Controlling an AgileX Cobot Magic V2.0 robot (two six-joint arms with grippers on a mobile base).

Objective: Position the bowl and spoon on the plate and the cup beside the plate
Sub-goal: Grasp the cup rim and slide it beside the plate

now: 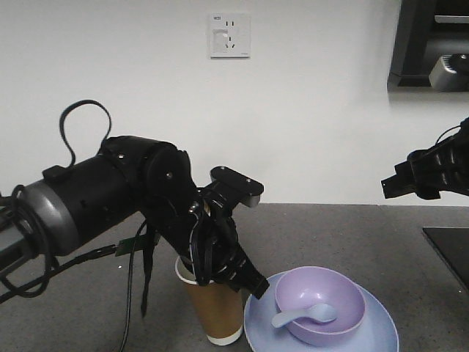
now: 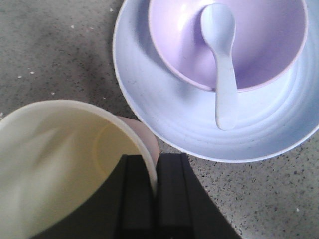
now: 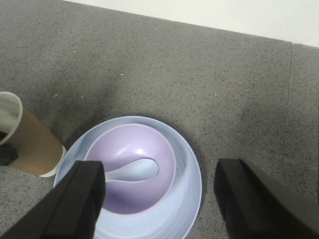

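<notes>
Black and bulky, the left arm fills the lower left of the front view, its left gripper (image 1: 212,264) pinching the white rim of the one tall tapered brown paper cup (image 1: 217,308), one finger inside and one outside; the cup is held tilted over the dark grey speckled countertop (image 1: 352,235), just beside the plate at its 9 o'clock. One round shallow light blue plate (image 1: 374,330) carries one small lavender-purple plastic bowl (image 1: 344,293), and one short pale blue plastic spoon (image 1: 306,315) lies in the bowl, long axis running 3 to 9 o'clock, handle toward 9. Behind the counter rises a white wall with a white socket plate (image 1: 229,35); a dark shelf unit (image 1: 429,44) sits at upper right, and the right gripper (image 1: 399,183) hangs well above the counter, its jaws not readable here. From the left wrist, the black fingers (image 2: 169,199) clamp the cup's rim (image 2: 149,154) at 6 o'clock; the cup's white inside (image 2: 60,159) fills the lower left, while plate (image 2: 164,124), bowl (image 2: 174,45) and spoon (image 2: 222,59) lie toward 1 o'clock, the spoon's handle pointing to 6 and overhanging the bowl's rim. From the right wrist, the two black fingers (image 3: 65,204) stand spread wide apart, gripping nothing, above the plate (image 3: 189,189), bowl (image 3: 129,189) and spoon (image 3: 137,170), with the cup (image 3: 30,144) at 9 o'clock.
</notes>
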